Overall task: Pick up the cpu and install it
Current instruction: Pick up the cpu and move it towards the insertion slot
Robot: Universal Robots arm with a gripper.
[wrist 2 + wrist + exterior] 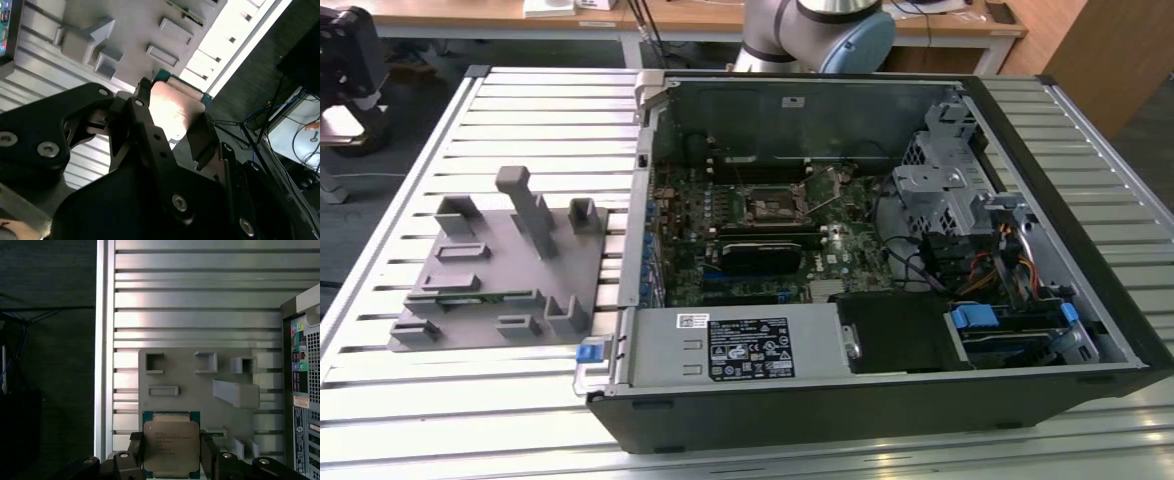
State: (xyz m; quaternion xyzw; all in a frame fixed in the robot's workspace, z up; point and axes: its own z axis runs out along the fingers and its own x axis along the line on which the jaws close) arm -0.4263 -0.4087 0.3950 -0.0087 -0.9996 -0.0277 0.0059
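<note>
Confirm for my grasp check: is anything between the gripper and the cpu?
Nothing visible: in both wrist views the gripper grips the cpu directly by its edges, above the grey fixture.

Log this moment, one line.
gripper: shut on cpu | cpu: held over fixture | install: not done

Grey moulded fixture (494, 268) on slatted metal table (454, 420), exterior view's left. Just beside it, open computer case (854, 425): motherboard (847, 240), metal drive cage (941, 180), labelled power supply (747, 345)
</note>
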